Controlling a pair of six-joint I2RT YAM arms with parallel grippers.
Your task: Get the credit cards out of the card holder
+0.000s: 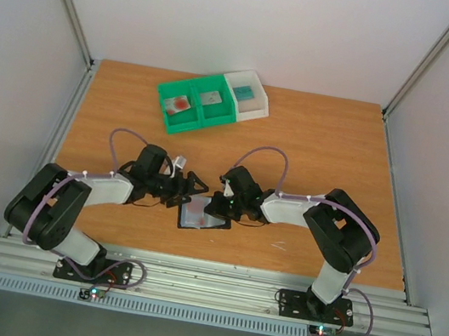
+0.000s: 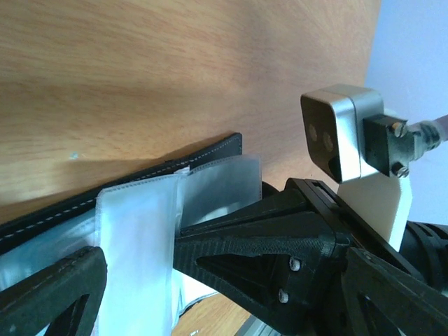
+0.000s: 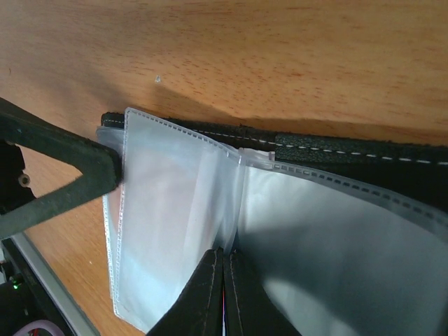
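Observation:
The card holder (image 1: 197, 215) lies spread open on the table between my two grippers, its black stitched edge (image 3: 336, 150) toward the far side. Clear plastic sleeves (image 3: 168, 210) stand up from its fold. The leftmost sleeve (image 2: 136, 231) looks faintly pink, as if a card sits in it. My left gripper (image 2: 140, 252) is open with that sleeve between its fingers, and one finger (image 3: 70, 168) touches the sleeve's edge. My right gripper (image 3: 224, 255) is shut, its tips down in the fold between the sleeves. A credit card (image 1: 181, 105) with a red blotch lies in the green bin.
A green bin (image 1: 201, 117) and a white bin (image 1: 256, 109) stand side by side at the back of the table. The green one holds a second card (image 1: 210, 97). The white one holds a teal item (image 1: 244, 92). A metal rail (image 1: 205, 285) runs along the near edge.

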